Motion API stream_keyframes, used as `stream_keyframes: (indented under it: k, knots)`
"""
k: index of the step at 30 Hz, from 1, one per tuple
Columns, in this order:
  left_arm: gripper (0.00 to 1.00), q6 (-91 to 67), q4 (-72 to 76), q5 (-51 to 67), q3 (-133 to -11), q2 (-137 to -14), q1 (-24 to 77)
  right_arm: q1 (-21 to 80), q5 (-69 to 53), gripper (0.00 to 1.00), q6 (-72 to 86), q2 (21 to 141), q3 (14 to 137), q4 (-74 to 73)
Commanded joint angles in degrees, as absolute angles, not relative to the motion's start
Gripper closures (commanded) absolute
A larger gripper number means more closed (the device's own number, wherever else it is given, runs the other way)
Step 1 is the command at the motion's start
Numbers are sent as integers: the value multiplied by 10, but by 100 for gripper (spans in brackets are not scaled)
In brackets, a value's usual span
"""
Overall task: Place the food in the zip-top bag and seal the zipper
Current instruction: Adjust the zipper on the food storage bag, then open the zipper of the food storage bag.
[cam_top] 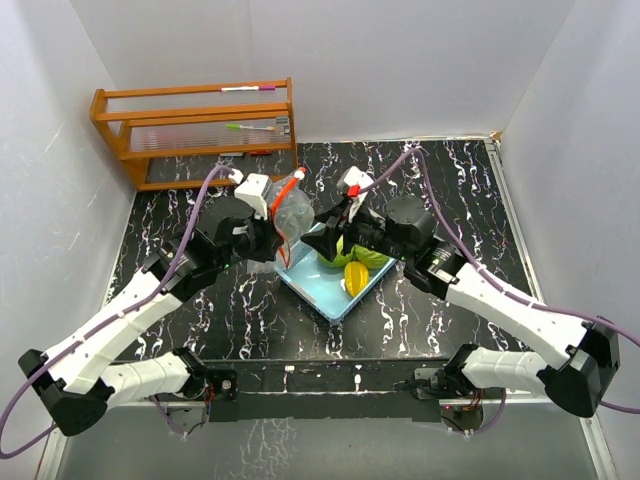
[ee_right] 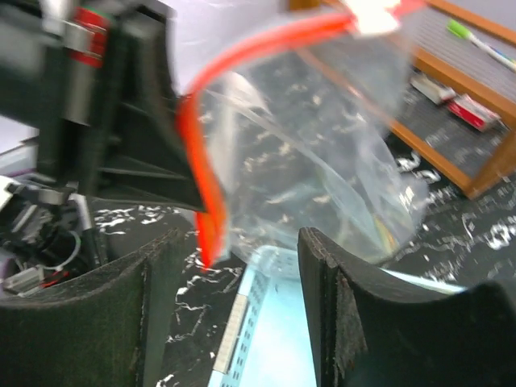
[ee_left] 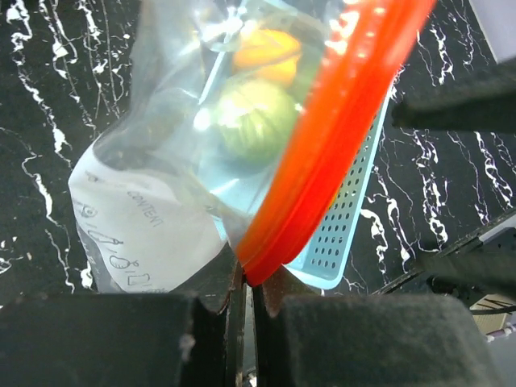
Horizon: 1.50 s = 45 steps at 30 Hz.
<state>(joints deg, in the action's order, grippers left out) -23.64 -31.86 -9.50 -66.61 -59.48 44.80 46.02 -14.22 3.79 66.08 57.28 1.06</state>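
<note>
The clear zip-top bag hangs above the far left corner of the light blue tray. My left gripper is shut on the lower end of its red zipper strip, which runs up and away from the jaws. My right gripper is open beside the bag. In the right wrist view the strip's end hangs between its fingers, not touching them. Food lies in the tray: a yellow star-shaped piece and green pieces. A green round one and an orange one show through the bag.
A wooden rack with pens stands at the back left, also in the right wrist view. The black marbled tabletop has white walls on three sides. Both arms meet over the tray.
</note>
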Motion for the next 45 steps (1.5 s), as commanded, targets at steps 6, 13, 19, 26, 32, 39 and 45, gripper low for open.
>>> stream_keyframes:
  k: [6, 13, 19, 26, 32, 39, 45]
  knots:
    - [100, -253, -273, -50, -665, -601, 445, 461, -275, 29, 61, 681, 559, 91]
    - [100, -261, -265, -41, -667, -590, 445, 461, -294, 28, 55, 712, 557, 108]
    - [100, -268, -255, -13, -664, -590, 445, 462, -282, 28, 54, 713, 554, 121]
    - [100, -265, -262, -10, -656, -578, 445, 461, -261, 46, 54, 718, 563, 119]
    - [100, -263, -267, -16, -651, -565, 445, 461, -233, 84, 58, 728, 570, 109]
    - [100, -255, -281, -16, -646, -567, 445, 461, -141, 92, 90, 723, 569, 108]
    - [100, -217, -378, -151, -662, -564, 445, 462, 74, 92, 141, 685, 566, 77]
